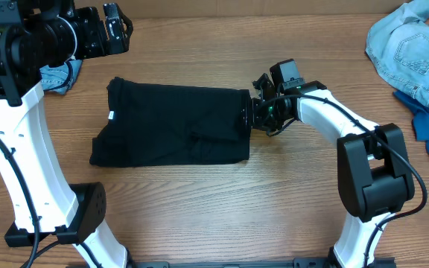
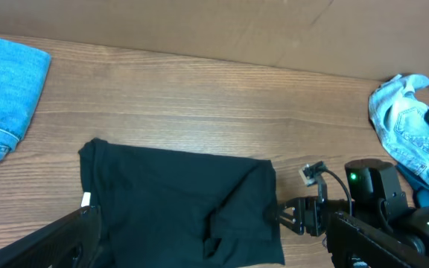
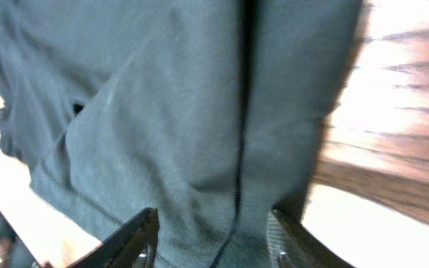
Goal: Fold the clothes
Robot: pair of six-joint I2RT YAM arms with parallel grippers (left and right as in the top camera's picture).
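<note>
One black T-shirt flat, right edge between fingers of right hand, grip unclear

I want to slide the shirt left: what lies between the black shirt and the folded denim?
Only bare table separates the black shirt and the folded denim, as the left wrist view shows.

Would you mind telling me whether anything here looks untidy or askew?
Yes: the black T-shirt is folded unevenly, its lower-left corner flaring out and a loose flap creasing its right half. The denim pile at the far right lies crumpled.
</note>
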